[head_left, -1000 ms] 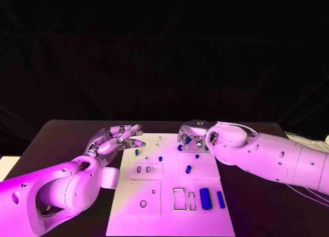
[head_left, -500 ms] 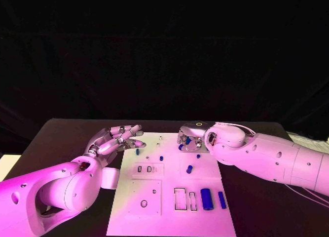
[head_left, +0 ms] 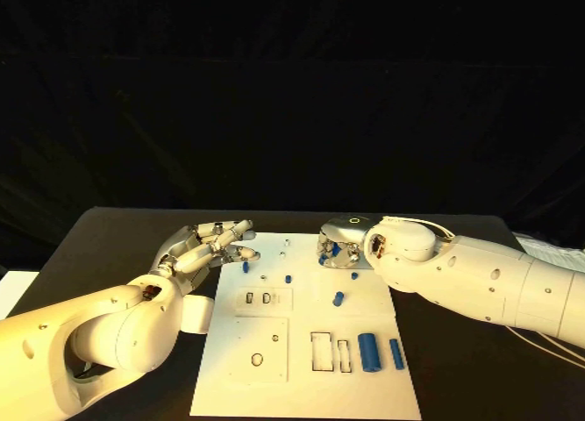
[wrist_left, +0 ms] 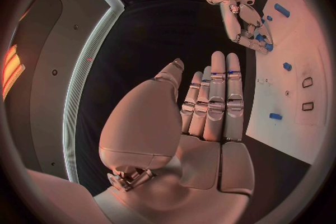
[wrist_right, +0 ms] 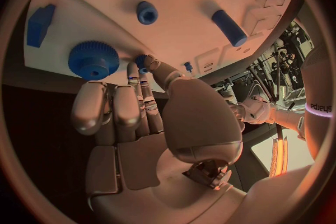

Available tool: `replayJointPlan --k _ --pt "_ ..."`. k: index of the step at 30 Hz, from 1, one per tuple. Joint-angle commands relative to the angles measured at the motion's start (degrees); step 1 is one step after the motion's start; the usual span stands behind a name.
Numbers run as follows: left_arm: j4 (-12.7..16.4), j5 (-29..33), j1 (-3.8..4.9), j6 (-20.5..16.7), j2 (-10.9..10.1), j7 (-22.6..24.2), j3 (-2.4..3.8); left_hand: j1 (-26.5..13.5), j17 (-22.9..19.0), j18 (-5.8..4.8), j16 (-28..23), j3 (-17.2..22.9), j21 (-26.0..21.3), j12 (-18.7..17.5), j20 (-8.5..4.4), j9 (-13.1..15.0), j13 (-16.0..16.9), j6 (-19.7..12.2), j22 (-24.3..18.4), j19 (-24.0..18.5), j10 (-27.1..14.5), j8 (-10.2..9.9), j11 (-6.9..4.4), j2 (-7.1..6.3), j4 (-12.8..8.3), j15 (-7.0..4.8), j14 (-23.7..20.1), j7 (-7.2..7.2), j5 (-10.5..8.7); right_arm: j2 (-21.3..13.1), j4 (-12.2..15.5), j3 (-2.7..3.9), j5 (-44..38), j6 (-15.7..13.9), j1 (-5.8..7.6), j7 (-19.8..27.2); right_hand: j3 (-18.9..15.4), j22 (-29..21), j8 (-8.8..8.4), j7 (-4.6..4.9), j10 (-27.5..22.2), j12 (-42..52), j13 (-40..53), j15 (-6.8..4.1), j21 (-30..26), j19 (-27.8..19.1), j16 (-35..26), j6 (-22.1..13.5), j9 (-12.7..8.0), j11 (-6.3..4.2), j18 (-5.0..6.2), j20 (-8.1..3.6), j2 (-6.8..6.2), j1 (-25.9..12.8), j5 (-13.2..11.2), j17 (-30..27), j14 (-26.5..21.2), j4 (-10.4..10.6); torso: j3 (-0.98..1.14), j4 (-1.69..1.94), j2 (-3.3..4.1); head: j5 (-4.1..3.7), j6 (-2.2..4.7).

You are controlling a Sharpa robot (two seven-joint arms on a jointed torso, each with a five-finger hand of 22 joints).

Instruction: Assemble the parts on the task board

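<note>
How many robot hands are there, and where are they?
2. The left hand hovers with flat, spread fingers at the left edge of the white task board. The right hand is on the board's far end, fingertips at a blue gear.

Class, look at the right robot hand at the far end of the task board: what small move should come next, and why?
Probably close the right robot hand on the small blue part at its fingertips: they touch it beside the blue gear, without yet clearly gripping it.

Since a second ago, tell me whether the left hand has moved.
No. The left hand still hovers open at the board's far left corner, beside the same small blue part.
</note>
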Motion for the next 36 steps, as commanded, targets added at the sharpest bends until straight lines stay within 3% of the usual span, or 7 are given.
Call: replayJointPlan --k 1,10,18,25,31,36 --pt "0.0 0.1 0.08 1.2 0.2 0.1 0.05 -0.2 0.0 0.64 0.2 -0.4 0.0 -0.3 0.13 -0.1 -0.1 -0.1 -0.1 0.3 -0.4 -0.2 0.12 -0.39 -0.1 0.36 -0.1 0.23 -0.34 0.2 -0.3 -0.03 -0.9 1.5 -0.06 0.0 0.4 0.2 0.08 -0.05 0.4 -0.1 0.0 -0.02 0.3 0.1 0.3 0.5 0.1 -0.14 -0.8 0.14 0.03 0.4 -0.4 0.3 2.0 0.1 -0.04 0.02 0.13 -0.13 -0.05" --pt "-0.1 0.1 0.08 1.2 0.2 0.0 0.05 -0.2 0.0 0.64 0.2 -0.4 0.0 -0.3 0.13 -0.1 -0.1 -0.1 -0.1 0.3 -0.4 -0.2 0.12 -0.39 -0.1 0.36 -0.1 0.23 -0.34 0.6 -1.0 -0.09 -0.8 0.8 -0.08 0.1 1.7 2.6 0.25 -0.42 2.0 0.0 0.1 -0.49 2.1 0.6 2.2 1.9 0.4 -0.61 -1.12 -0.2 0.89 0.6 -0.7 2.4 2.2 1.8 -0.07 0.11 0.23 -0.33 -0.14" --pt "-0.1 0.1 0.08 1.3 0.3 0.0 0.05 -0.2 0.1 0.64 0.2 -0.4 0.0 -0.4 0.13 -0.1 -0.1 -0.2 -0.1 0.3 -0.4 -0.3 0.14 -0.37 -0.2 0.37 -0.1 0.25 -0.33 0.6 -0.8 -0.08 -0.4 -2.9 -0.08 -0.2 2.4 3.2 0.21 -0.42 2.3 -0.1 0.1 -0.61 2.6 0.7 2.6 2.2 0.5 -0.73 -1.2 -0.33 1.06 0.9 -1.6 2.8 2.2 2.2 -0.16 0.18 0.28 -0.31 0.02" --pt "-0.4 0.1 0.08 1.3 0.4 0.0 0.05 -0.2 0.2 0.64 0.2 -0.3 0.0 -0.4 0.14 -0.1 -0.1 -0.2 -0.1 0.3 -0.5 -0.4 0.16 -0.32 -0.2 0.38 -0.1 0.27 -0.3 0.8 0.3 0.32 0.1 -9.1 0.11 -0.7 2.8 3.7 0.07 -0.29 2.1 -0.2 0.1 -0.63 2.9 0.8 2.9 2.1 0.5 -0.68 -1.28 -0.33 0.94 1.2 -1.9 3.1 2.2 2.3 -0.19 0.32 0.36 -0.11 0.34" --pt "-0.2 0.1 0.09 1.4 0.5 -0.1 0.05 -0.1 0.2 0.63 0.1 -0.3 0.0 -0.4 0.15 -0.1 -0.1 -0.2 -0.1 0.3 -0.5 -0.4 0.17 -0.29 -0.3 0.4 -0.2 0.28 -0.28 2.1 -0.6 0.53 -0.4 -12.1 0.59 -1.3 3.2 4.0 -0.02 -0.16 2.0 -0.2 0.1 -0.58 3.1 0.9 3.2 2.0 0.5 -0.6 -1.33 -0.3 0.9 1.4 -2.0 3.4 2.2 2.3 -0.27 0.5 0.64 0.02 0.79" --pt "0.1 0.1 0.15 1.4 0.3 -0.1 0.06 -0.1 0.3 0.63 0.1 -0.3 0.0 -0.4 0.15 -0.1 0.0 -0.2 -0.1 0.3 -0.5 -0.4 0.17 -0.27 -0.3 0.41 -0.2 0.27 -0.27 3.6 -1.9 0.58 -0.6 -13.0 0.89 -1.4 3.3 4.0 -0.02 -0.16 2.0 -0.2 0.0 -0.58 3.1 0.9 3.2 2.0 0.5 -0.59 -1.33 -0.3 0.9 1.4 -2.0 3.4 2.2 2.4 -0.43 0.94 0.92 -0.35 0.64"
